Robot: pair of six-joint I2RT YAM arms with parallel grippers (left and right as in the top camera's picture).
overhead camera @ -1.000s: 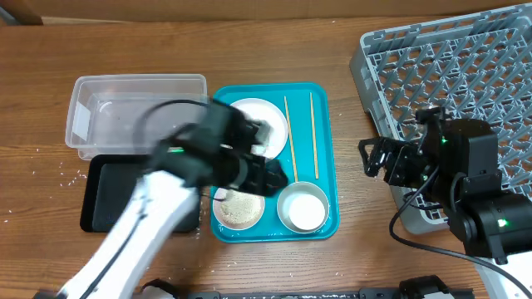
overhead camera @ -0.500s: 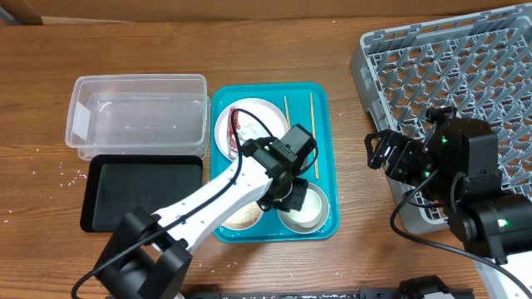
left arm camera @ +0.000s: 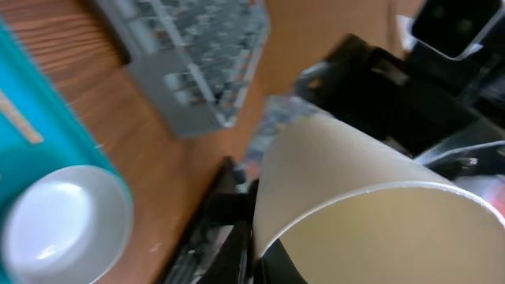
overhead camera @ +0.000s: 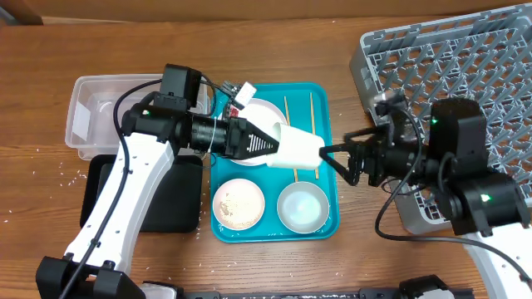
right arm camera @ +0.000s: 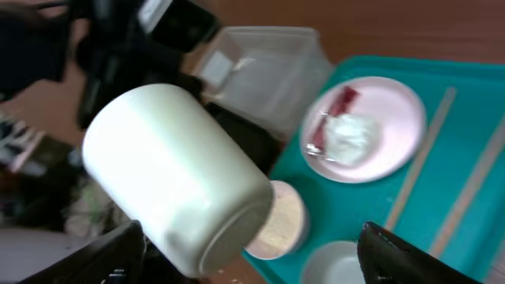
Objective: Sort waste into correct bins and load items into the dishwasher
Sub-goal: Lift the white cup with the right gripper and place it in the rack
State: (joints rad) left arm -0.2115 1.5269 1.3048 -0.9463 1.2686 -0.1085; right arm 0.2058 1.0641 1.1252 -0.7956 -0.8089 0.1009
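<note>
My left gripper (overhead camera: 277,148) is shut on the rim of the small white cup (overhead camera: 299,151) and holds it on its side above the teal tray (overhead camera: 324,95). In the left wrist view the cup (left arm camera: 355,181) fills the lower right of the frame. My right gripper (overhead camera: 337,162) is open, its fingers on either side of the cup's base (right arm camera: 173,173). The plate (right arm camera: 371,134) carries the tissue wad (right arm camera: 347,134) and the red wrapper (right arm camera: 331,114). A bowl with rice (overhead camera: 238,202), an empty bowl (overhead camera: 302,207) and two chopsticks (overhead camera: 312,112) lie on the tray.
The grey dish rack (overhead camera: 449,75) stands at the right, behind my right arm. The clear tub (overhead camera: 104,116) and the black tray (overhead camera: 181,203) lie left of the teal tray, partly under my left arm. Loose rice grains dot the table's left edge (overhead camera: 71,174).
My left gripper shut on the cup, lifted it off the tray and turned it sideways toward the right. My right gripper moved left from the rack to the cup's base.
</note>
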